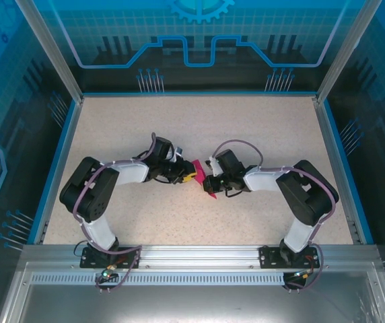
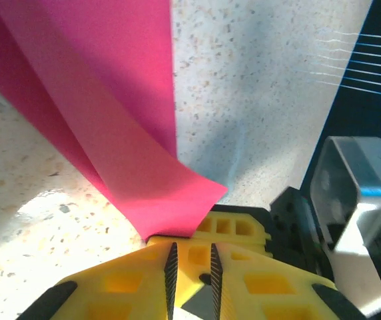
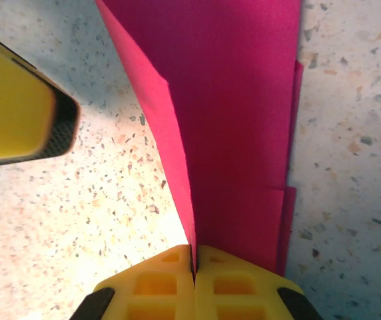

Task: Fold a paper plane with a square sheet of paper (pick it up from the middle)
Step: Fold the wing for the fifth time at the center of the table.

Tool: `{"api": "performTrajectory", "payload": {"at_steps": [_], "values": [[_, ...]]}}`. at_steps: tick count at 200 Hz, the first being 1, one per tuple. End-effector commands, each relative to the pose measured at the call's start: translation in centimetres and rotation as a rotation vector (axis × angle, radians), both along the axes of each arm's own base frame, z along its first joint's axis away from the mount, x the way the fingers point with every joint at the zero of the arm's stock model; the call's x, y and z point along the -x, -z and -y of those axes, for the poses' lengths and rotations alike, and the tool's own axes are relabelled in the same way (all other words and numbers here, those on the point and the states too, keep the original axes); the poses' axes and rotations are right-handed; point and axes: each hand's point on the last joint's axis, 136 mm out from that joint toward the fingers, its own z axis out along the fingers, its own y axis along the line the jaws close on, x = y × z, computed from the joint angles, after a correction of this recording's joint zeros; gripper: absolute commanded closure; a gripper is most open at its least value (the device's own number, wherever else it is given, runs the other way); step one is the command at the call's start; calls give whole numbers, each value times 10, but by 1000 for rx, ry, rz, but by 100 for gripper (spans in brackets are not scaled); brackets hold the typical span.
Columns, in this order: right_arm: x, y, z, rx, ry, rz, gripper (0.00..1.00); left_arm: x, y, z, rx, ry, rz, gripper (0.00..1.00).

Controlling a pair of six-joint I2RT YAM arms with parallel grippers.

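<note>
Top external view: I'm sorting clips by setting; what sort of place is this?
Probably a lab robot cell: a speckled tabletop walled by blue-printed transparent panels on aluminium posts, robot arms bolted to its near rail.

Bright overhead light, soft shadows, glare patches, crisp focus

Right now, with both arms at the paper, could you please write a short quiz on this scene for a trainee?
1. True or false: the right gripper is shut on the pink paper.
2. The paper sits: A) between the left gripper and the right gripper; B) far from both; C) near the right one only.
3. What colour are the gripper fingers?
Key: 1 true; 2 A; 3 yellow.
</note>
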Motion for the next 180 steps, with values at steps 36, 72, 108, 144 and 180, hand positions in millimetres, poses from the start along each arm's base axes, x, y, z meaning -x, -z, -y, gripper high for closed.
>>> {"api": "performTrajectory", "payload": {"at_steps": [36, 72, 108, 144, 180], "values": [[6, -31, -22, -297, -20, -149, 100, 7, -1, 1, 30, 33, 51, 76], [4, -29, -24, -332, -7, -227, 100, 5, 3, 1, 26, 38, 58, 77], [4, -16, -23, -325, 4, -279, 100, 1, 4, 3, 30, 40, 74, 79], [3, -6, -21, -322, 22, -315, 100, -1, 14, 5, 24, 45, 63, 80], [-1, -4, -20, -343, 37, -332, 100, 1, 19, 4, 20, 50, 69, 80]]}}
